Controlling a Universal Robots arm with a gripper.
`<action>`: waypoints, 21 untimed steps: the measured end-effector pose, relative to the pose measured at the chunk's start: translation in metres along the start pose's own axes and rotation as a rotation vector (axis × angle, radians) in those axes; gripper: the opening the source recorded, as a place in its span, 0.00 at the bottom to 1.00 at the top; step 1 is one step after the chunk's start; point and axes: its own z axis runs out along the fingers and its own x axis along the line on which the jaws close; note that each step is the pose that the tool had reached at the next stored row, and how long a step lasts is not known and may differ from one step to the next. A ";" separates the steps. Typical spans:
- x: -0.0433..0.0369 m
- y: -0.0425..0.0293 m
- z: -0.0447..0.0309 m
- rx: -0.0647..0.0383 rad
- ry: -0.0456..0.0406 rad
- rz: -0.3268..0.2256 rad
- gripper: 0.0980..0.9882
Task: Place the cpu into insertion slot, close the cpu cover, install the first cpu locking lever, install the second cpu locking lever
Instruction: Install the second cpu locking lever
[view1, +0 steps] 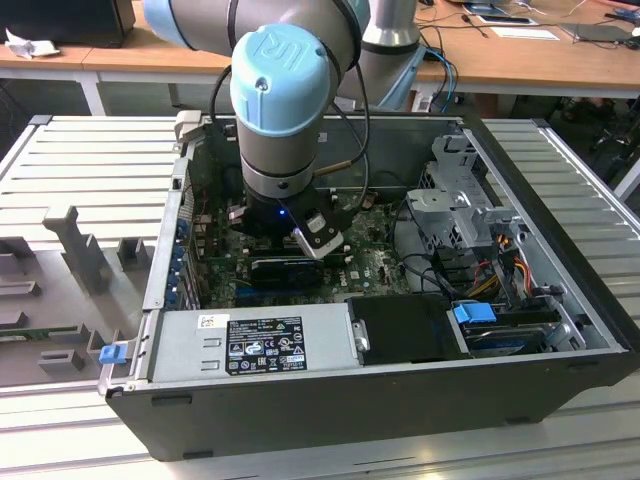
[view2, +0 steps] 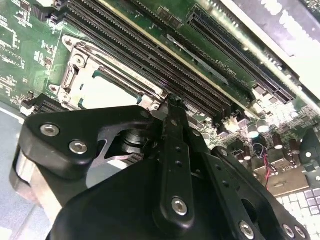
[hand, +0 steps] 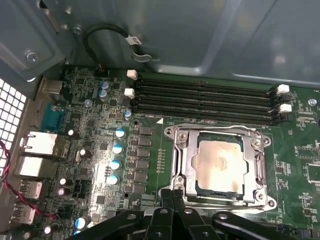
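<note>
While the black hand (hand: 172, 196) hovers pressed together, the dull metal cpu (hand: 218, 162) lies under its silver cpu cover (hand: 183, 162).

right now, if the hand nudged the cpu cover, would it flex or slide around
The cpu cover looks like a thin metal frame with a large window, so it would probably flex a little under a hard push. It lies flat around the cpu over the insertion slot, so it seems unlikely to slide. The hand sits at its edge.

- Ribbed grey metal bench (view1: 560, 175) spans the foreground of the exterior view.
- Wooden desk (view1: 520, 55) runs behind, carrying papers (view1: 524, 32) and cables.
- Even, diffuse lighting throughout.
</note>
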 end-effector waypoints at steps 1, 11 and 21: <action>0.0003 -0.0004 0.0002 -0.005 -0.0004 0.000 0.01; 0.0034 -0.0042 0.0063 -0.031 -0.0026 0.000 0.01; 0.0038 -0.0019 -0.0009 -0.034 -0.0029 0.000 0.01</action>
